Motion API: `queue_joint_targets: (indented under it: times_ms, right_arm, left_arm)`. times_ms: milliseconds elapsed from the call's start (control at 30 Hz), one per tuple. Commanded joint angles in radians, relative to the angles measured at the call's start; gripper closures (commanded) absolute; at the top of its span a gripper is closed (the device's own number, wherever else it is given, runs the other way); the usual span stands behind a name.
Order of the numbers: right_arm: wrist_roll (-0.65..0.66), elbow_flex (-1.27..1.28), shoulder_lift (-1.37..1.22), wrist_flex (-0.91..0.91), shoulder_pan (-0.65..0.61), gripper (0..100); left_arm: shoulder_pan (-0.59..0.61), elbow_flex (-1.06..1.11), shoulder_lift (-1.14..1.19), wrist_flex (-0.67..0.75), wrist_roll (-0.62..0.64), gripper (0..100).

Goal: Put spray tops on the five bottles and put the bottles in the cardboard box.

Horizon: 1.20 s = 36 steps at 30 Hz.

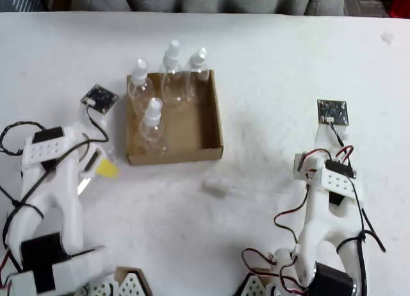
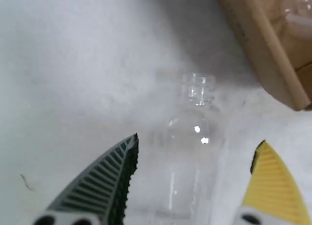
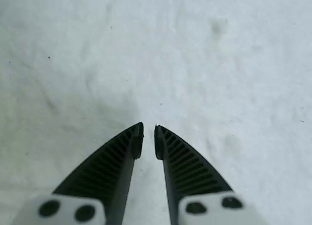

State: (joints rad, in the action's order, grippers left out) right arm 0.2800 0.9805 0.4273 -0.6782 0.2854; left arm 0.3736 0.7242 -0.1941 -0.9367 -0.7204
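We count four capped bottles (image 1: 154,126) in one cardboard box (image 1: 192,126), one loose spray top (image 1: 214,186) on the worktop (image 1: 288,52), and one uncapped bottle (image 2: 190,152) between the left gripper's (image 2: 197,141) parted fingers. The right gripper's (image 3: 148,130) fingers are together.

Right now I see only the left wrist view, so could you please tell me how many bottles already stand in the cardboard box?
Observer: Four bottles, each wearing a spray top, stand in the cardboard box.
Operator: Thank you; is a loose spray top lying anywhere?
Observer: A small white piece lies on the table between the arms, near the box; I cannot tell what it is.
Operator: And the right gripper?
Observer: The right gripper is shut, over bare table.
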Motion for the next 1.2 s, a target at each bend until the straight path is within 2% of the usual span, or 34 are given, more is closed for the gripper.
queue_joint_targets:
  times_ms: [0,233,300,467,633,833,967,1067,1167]
  right_arm:
    - [0.009,-0.028,0.002,-0.004,-0.008,98.1]
    - [0.009,-0.029,0.001,-0.002,-0.010,98.1]
    - [0.009,-0.029,0.001,-0.002,-0.010,98.1]
    - [0.008,-0.029,0.001,-0.002,-0.007,98.1]
    - [0.003,-0.029,0.001,-0.002,-0.007,98.1]
    - [0.002,-0.029,0.001,-0.004,-0.005,98.1]
    - [0.006,-0.029,0.002,-0.004,-0.008,98.1]
    - [0.017,-0.035,0.013,0.002,-0.015,98.1]
    - [0.140,-0.078,0.013,-0.007,-0.059,98.1]
  left_arm:
    - [-0.008,-0.074,0.111,0.046,-0.017,66]
    - [-0.004,-0.107,0.189,0.060,-0.025,67]
    - [-0.008,-0.104,0.191,0.069,-0.025,72]
    - [-0.010,-0.103,0.191,0.064,-0.025,91]
    - [-0.005,-0.112,0.182,-0.023,-0.005,97]
    - [-0.012,-0.176,0.143,-0.169,0.253,98]
    - [-0.081,-0.176,0.053,-0.250,0.359,98]
    - [-0.117,-0.138,-0.022,-0.245,0.448,98]
    - [-0.127,-0.078,-0.062,-0.181,0.532,97]
